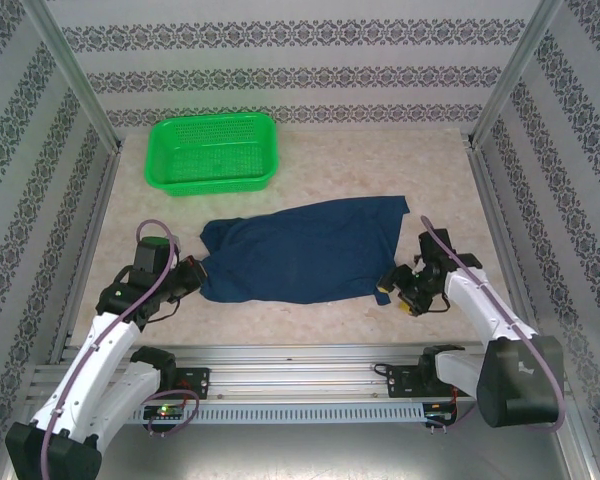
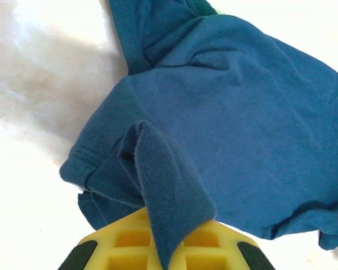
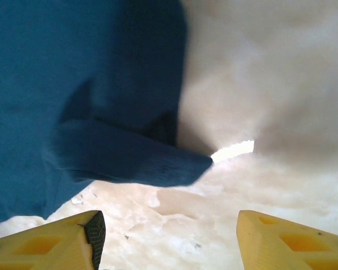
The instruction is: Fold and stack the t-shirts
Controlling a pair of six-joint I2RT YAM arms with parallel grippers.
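While the left jaws pinch a fold at the left end of the navy t-shirt (image 1: 305,250), the right jaws gape empty just beside its right end. It lies spread on the surface (image 1: 430,170), the green basket (image 1: 270,150) beyond, apart.

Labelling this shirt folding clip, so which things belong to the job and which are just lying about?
Job: navy t-shirt; left gripper, shut on its edge; right gripper, open at its other end.
Lying about: green mesh basket.
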